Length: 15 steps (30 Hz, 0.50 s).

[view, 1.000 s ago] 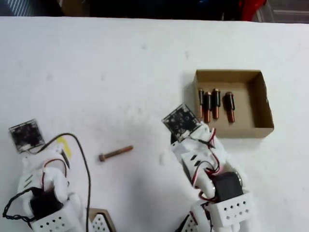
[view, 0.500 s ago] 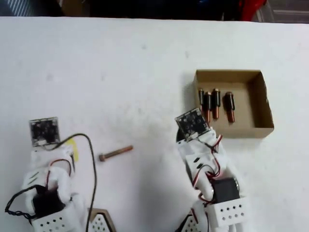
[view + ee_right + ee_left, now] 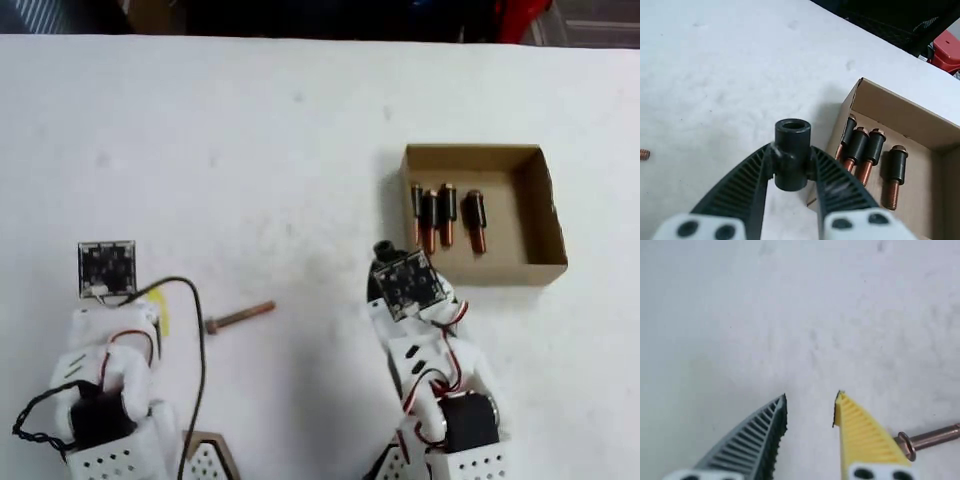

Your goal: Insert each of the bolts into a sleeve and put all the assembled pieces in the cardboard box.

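The white table (image 3: 250, 130) is looking smudgy. The right gripper (image 3: 792, 149) is squeezing a short black sleeve (image 3: 791, 176) upright. The left gripper (image 3: 811, 396) is gaping wide, with a coppery bolt (image 3: 932, 436) lying just outside its yellow jaw.

Left gripper (image 3: 811, 396) seen from its own wrist, above a white tabletop (image 3: 790, 315). The gripper has two tapering, ribbed fingers with toothed inner edges: a grey finger (image 3: 755, 440) and a yellow finger (image 3: 860, 435). Their tips stand apart, and bare tabletop shows in the gap between them; nothing is held. A copper-coloured bolt (image 3: 932, 436) lies flat on the tabletop on the outer side of the yellow finger. Its flanged head end is closest to that finger, and its shaft runs away from the finger to the picture's edge. Whether head and finger touch cannot be told. The tabletop bears faint grey smudges.
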Motion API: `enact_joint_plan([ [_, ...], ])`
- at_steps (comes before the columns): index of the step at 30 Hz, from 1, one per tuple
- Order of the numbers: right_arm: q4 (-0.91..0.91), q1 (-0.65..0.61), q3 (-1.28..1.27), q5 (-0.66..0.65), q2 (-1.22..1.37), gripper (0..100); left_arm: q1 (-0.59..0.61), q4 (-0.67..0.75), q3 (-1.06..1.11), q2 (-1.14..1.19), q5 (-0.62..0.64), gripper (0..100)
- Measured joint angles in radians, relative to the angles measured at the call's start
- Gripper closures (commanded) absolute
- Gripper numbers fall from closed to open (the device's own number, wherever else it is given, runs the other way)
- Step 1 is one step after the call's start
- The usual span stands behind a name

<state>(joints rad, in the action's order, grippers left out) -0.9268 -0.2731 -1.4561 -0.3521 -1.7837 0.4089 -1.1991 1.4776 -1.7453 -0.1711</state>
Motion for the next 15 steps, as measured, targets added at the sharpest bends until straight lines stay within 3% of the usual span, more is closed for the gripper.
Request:
enact_joint_plan([
  [7, 0.014, 0.002, -0.071, 0.0, -0.006, 98.2, -0.02, -0.014, -0.11, -0.002, -0.083, 98],
  [15, 0.06, 0.0, -0.118, 0.0, -0.006, 98.2, -0.049, -0.017, -0.253, -0.014, -0.107, 93],
])
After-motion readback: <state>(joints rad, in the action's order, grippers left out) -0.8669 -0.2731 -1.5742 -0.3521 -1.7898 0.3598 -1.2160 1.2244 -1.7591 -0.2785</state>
